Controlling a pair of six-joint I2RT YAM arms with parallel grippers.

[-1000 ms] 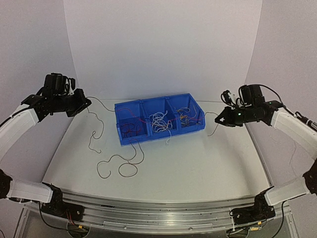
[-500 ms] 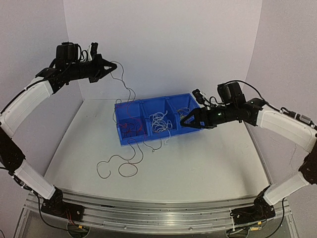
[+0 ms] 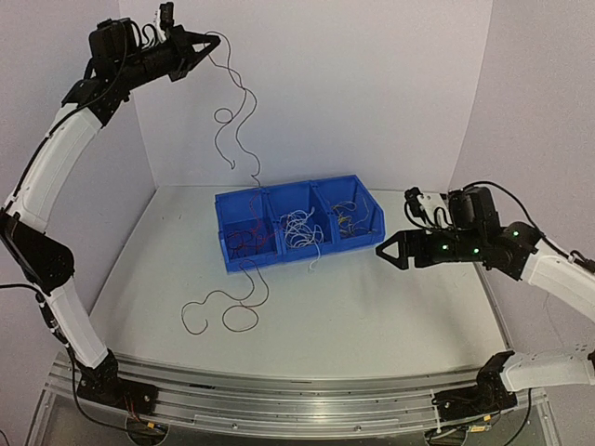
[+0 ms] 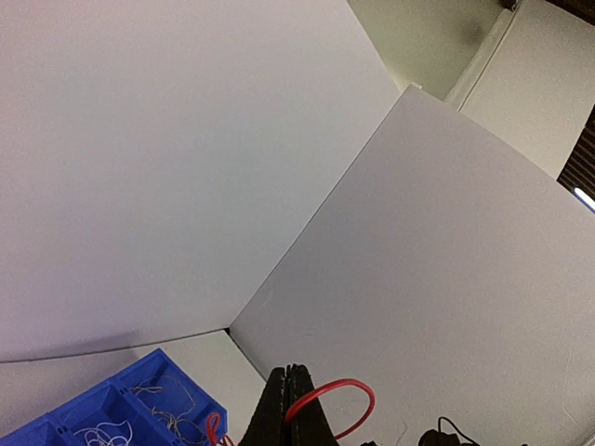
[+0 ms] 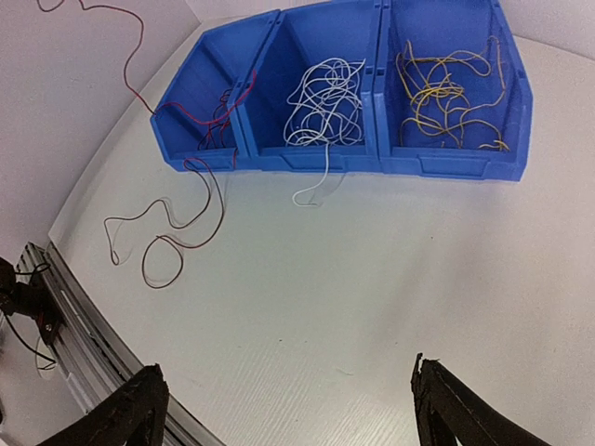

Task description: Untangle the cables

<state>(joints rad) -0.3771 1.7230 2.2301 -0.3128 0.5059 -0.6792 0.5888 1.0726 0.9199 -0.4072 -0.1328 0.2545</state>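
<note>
Cables (image 3: 302, 228) fill the blue bin (image 3: 364, 191) at frame centre. The left gripper (image 3: 209, 39), upper left, pinches one dark strand (image 3: 237, 111) (lift steadily, so nothing snags). The right gripper (image 3: 383, 252), mid-right, gapes empty.

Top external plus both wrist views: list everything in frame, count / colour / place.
bin: one, blue, three compartments, mid-table.
dark red cables: tangled bunch, count unclear, left compartment; strands spill over the front onto the table.
lifted cable: one, dark red, runs from the left compartment up to the left fingers.
white cables: tangled bunch, middle compartment; one strand hangs over the front.
yellow-orange cables: tangled bunch, right compartment.
table: one, white.
backdrop walls: white, behind and at both sides.
left fingers: black, shut on the lifted cable, high at far left.
right fingers: black, open, empty, above the table right of the bin.
</note>
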